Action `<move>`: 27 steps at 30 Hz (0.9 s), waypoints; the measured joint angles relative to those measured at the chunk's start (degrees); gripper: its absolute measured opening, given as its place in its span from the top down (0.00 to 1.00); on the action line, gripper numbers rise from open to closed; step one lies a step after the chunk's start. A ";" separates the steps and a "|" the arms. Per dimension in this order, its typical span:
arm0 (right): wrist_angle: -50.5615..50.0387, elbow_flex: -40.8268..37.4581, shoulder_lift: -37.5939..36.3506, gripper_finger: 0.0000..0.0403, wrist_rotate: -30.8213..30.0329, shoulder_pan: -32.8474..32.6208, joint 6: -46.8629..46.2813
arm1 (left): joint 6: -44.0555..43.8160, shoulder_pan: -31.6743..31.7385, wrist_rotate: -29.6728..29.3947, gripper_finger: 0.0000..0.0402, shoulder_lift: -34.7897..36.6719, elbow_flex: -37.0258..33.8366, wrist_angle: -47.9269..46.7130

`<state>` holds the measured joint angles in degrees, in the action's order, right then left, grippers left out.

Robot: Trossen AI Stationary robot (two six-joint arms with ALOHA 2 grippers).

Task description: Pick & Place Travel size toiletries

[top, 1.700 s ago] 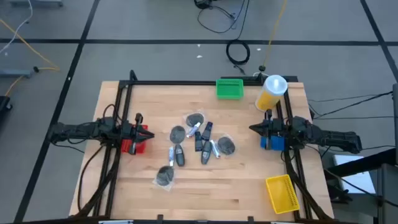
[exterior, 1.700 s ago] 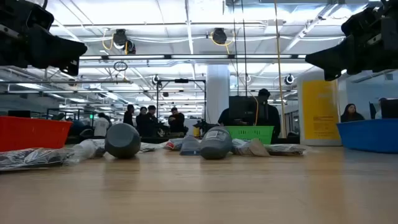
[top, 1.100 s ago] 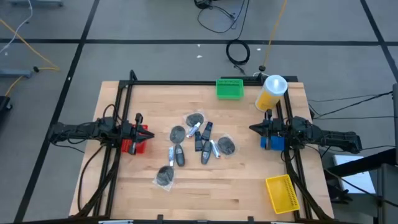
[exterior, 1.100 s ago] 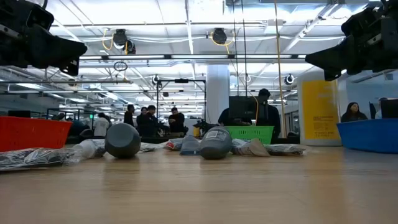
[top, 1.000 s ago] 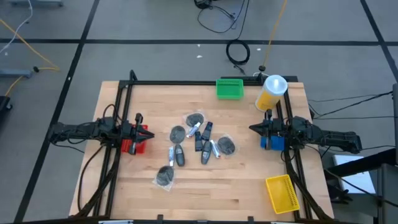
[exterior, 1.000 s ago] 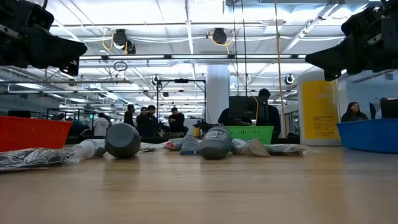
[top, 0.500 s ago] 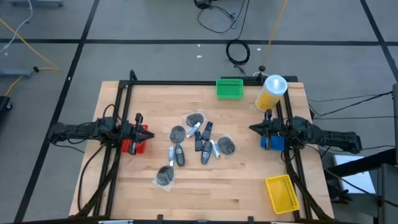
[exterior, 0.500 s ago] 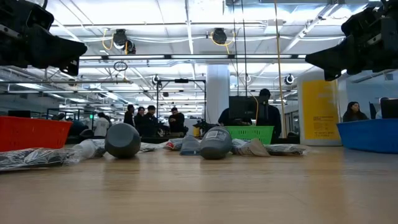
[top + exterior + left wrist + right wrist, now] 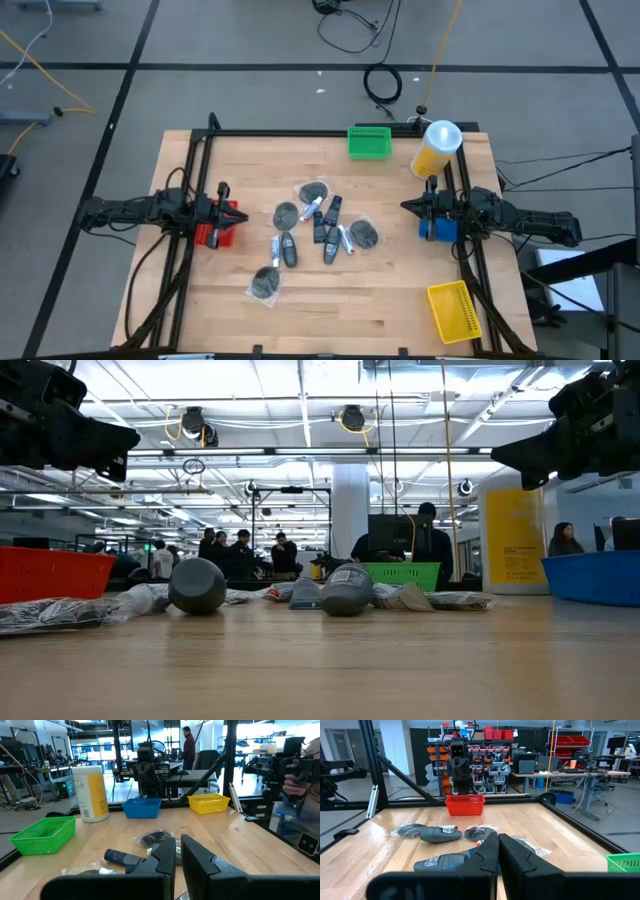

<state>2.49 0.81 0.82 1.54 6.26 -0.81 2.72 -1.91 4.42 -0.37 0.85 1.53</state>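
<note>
My left gripper (image 9: 224, 212) hangs over the red basket (image 9: 210, 234) at the table's (image 9: 400, 290) left edge, fingers (image 9: 161, 857) nearly together and holding nothing. The toiletries (image 9: 318, 232) lie scattered mid-table (packets and tubes mixed). My right gripper (image 9: 408, 207) hangs by the blue basket (image 9: 437, 228), fingers (image 9: 489, 851) likewise narrow and holding nothing.

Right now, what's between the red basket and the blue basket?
The toiletries, scattered mid-table between the red basket and the blue basket, seen from the high view.
</note>
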 joint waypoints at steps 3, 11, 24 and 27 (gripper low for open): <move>5.02 -0.01 0.27 0.99 0.07 0.02 1.57 | 0.00 0.00 -0.01 0.92 -0.02 0.02 0.01; 24.59 -0.01 4.92 0.99 6.97 0.02 -6.27 | 0.00 0.00 0.01 0.92 -0.02 0.00 0.01; 43.85 2.78 47.29 0.89 8.92 -4.23 0.58 | 0.00 0.00 0.01 0.92 0.00 0.02 0.01; 43.25 5.01 57.19 0.79 8.98 -5.86 1.94 | 0.00 0.00 0.01 0.92 -0.02 0.00 0.01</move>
<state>45.74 5.82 58.01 10.52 0.41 1.13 2.72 -1.91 4.43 -0.38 0.84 1.54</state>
